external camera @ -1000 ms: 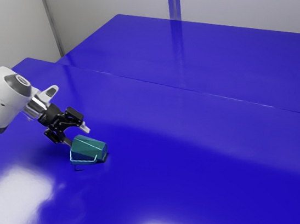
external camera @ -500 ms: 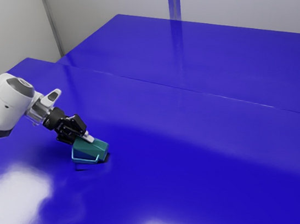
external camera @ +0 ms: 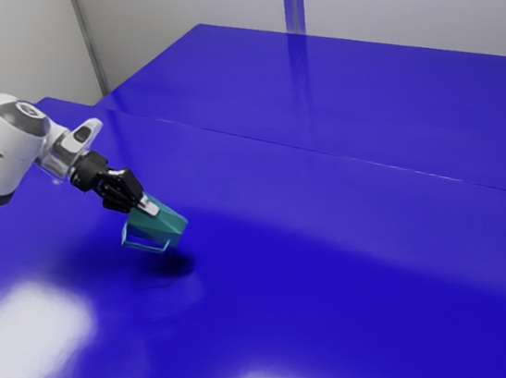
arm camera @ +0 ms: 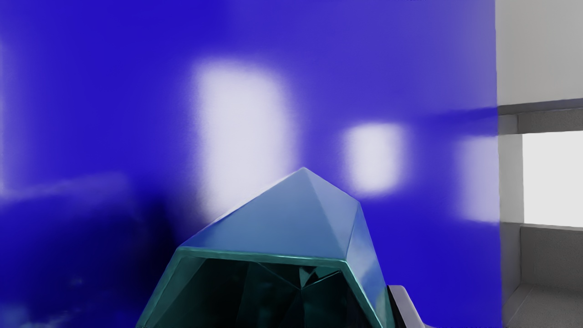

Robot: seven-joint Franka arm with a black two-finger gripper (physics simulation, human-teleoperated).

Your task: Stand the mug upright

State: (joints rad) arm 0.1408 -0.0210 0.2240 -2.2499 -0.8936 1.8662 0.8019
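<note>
Blue surface (external camera: 319, 254) below, shadow (external camera: 178, 265) on it; your fingers (external camera: 149, 206) pinch the teal mug (external camera: 161, 224), tilted, clear of the surface.

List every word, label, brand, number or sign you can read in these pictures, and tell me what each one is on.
There are none I can read: no lettering on the mug or the blue table.
The round cap on the white arm seems to carry a small mark, too small to tell whether it is writing.
</note>
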